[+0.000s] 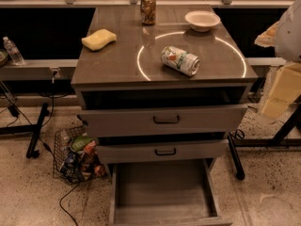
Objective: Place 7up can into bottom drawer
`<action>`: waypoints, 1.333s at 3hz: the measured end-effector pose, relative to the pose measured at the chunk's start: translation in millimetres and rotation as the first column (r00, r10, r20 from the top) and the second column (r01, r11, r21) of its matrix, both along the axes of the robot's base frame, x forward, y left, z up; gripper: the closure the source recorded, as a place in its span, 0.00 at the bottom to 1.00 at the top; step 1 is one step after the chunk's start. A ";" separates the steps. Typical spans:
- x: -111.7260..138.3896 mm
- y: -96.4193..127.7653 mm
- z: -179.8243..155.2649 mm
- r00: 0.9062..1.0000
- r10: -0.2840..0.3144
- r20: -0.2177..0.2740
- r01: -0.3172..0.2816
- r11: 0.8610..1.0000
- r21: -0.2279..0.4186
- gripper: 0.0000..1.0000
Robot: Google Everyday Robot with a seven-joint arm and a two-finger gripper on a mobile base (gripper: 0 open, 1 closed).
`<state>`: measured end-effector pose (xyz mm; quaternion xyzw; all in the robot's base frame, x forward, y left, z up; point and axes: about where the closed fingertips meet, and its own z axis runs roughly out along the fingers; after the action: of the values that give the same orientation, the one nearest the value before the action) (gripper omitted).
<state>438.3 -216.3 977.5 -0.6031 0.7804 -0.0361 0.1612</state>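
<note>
The 7up can (pixel 180 60) lay on its side on the cabinet top (pixel 113 60), right of centre. The bottom drawer (pixel 162 192) stood pulled out at the near edge. The gripper (pixel 281 88) hung at the right edge, well apart from the can; it was open.

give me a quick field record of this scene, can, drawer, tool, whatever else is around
7up can: lying on its side on the cabinet top, right of centre
bottom drawer: pulled open, can not in it
tool: right edge of view, beside the cabinet, apart from the can
upper drawers: both partly out
also on top: brown-patterned can upright at back, white bowl, yellow sponge
floor: wire basket of packets, left of cabinet
</note>
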 end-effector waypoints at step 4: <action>139.3 43.5 -53.5 0.991 -0.065 0.120 0.042 0.982 0.184 0.00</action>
<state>577.6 -172.8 924.1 -0.5612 0.7847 -0.0071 0.2629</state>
